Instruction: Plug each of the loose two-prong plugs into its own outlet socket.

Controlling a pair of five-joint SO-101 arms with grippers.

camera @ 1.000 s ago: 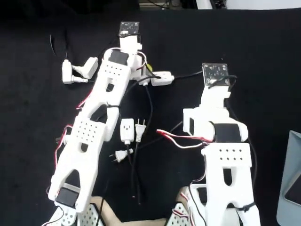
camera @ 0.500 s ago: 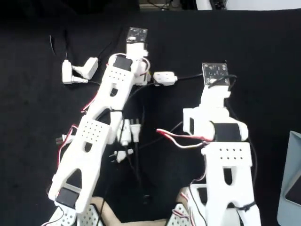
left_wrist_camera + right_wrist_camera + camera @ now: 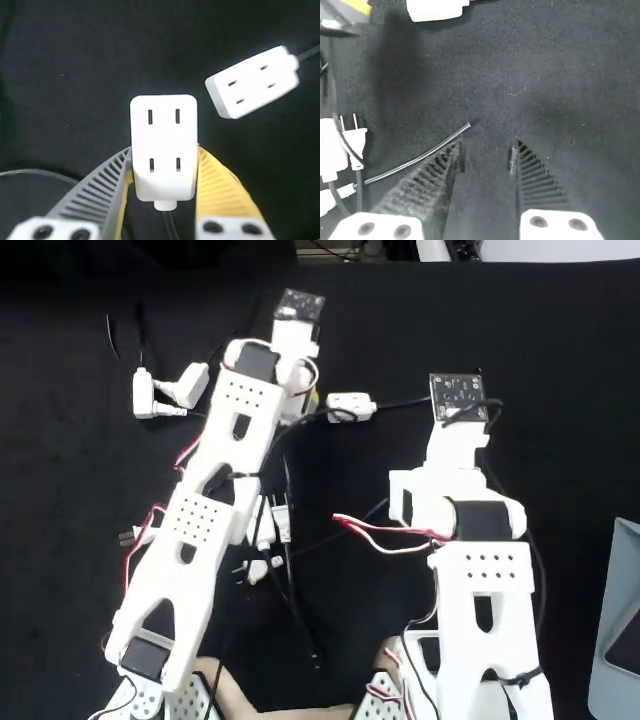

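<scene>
Two socket blocks are in play: the left jaws clamp one outlet block (image 3: 163,147), and a second block (image 3: 350,405) lies upper centre of the high view, beside that arm's tip. I'd call this staging a socket; next, a loose plug (image 3: 356,141) needs lining up square with its slots. The right jaws hang parted over bare bench (image 3: 560,75), gripping nothing. The wrist camera gives slots face-on; from above the left arm (image 3: 215,500) covers the grip.

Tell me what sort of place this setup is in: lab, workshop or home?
Probably a robotics test bench, though little of the room shows: a table under black cloth, two white arms side by side, and outlet blocks with loose plugs scattered between them.
</scene>
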